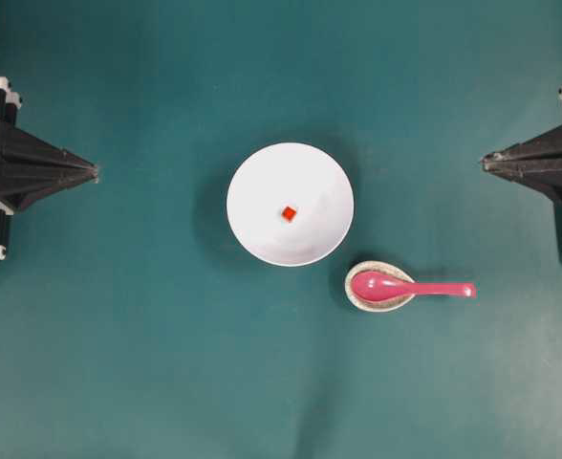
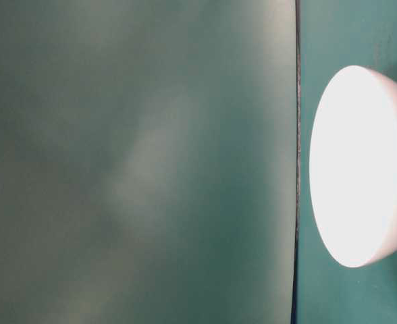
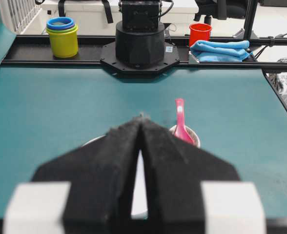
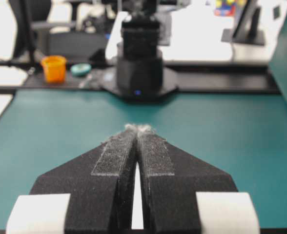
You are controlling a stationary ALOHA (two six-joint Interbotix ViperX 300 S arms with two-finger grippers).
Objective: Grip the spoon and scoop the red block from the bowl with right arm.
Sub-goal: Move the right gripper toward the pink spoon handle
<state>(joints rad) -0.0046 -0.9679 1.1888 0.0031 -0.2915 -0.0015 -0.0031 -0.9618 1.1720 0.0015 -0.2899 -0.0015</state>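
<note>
Glossy magenta-pink spoon (image 1: 405,286), deep scoop

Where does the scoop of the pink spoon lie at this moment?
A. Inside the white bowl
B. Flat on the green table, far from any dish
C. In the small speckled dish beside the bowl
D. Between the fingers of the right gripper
C: in the overhead view the spoon has its scoop in the small speckled dish, just outside the white bowl.
</note>
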